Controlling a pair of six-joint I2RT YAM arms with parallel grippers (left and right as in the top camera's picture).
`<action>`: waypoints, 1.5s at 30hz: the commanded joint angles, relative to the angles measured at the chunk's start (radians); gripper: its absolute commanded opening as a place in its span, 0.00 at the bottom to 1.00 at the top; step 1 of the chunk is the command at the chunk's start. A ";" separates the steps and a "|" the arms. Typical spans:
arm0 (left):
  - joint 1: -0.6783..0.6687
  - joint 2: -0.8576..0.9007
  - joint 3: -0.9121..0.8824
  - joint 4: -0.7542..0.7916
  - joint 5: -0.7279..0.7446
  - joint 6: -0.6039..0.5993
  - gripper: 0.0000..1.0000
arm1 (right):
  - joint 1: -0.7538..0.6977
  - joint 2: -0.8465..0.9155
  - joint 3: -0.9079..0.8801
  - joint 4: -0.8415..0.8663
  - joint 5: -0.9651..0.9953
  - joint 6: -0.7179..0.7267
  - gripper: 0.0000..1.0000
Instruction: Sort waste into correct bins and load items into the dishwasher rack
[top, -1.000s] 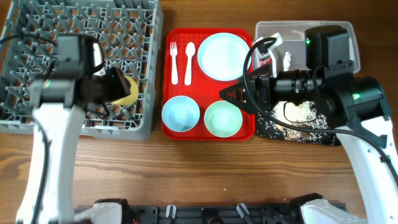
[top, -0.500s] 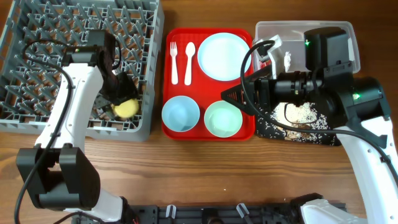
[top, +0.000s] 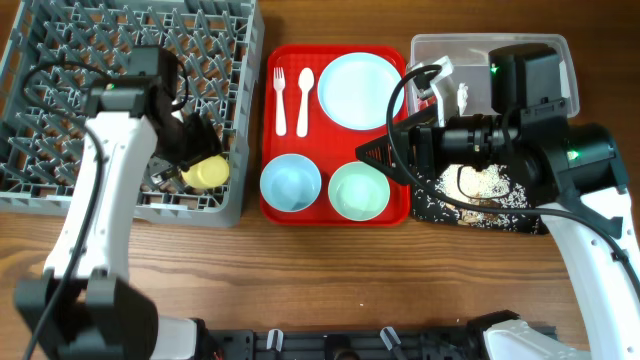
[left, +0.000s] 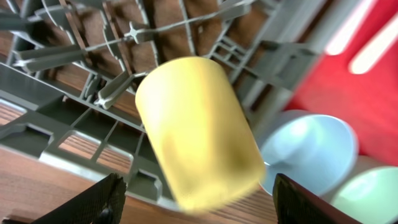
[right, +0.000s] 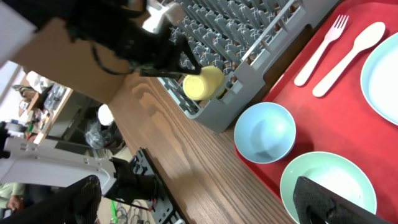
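The yellow cup (top: 205, 173) lies among the pegs at the front right of the grey dishwasher rack (top: 60, 60). My left gripper (top: 195, 150) is just above it, jaws open. In the left wrist view the cup (left: 196, 127) sits blurred between the spread fingers (left: 202, 208), touching neither. The pale blue plate (top: 359, 90), a blue bowl (top: 290, 183) and a greenish bowl (top: 360, 190) sit on the red tray (top: 330, 140). My right gripper (top: 375, 152) hangs open and empty over the tray's right edge, and also shows in the right wrist view (right: 205, 208).
A white fork (top: 281, 90) and spoon (top: 304, 90) lie on the red tray. The clear tub (top: 480, 50) holds white bits (top: 462, 95). The black tray (top: 440, 210) holds rice-like crumbs (top: 485, 182). The right arm hides part of both.
The yellow cup has moved from inside the rack toward its front edge and now lies free of the left fingers. The left arm has swung. The right arm has not moved.
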 joint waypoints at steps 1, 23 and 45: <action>-0.002 -0.104 0.031 -0.010 0.021 0.005 0.77 | 0.000 -0.007 0.000 -0.003 0.010 -0.020 1.00; -0.185 -0.225 0.031 -0.108 -0.080 -0.035 0.64 | 0.006 -0.007 0.000 -0.042 0.076 0.005 1.00; -0.185 -0.711 0.032 -0.058 -0.079 -0.043 1.00 | 0.288 0.104 0.000 -0.080 0.583 0.311 0.91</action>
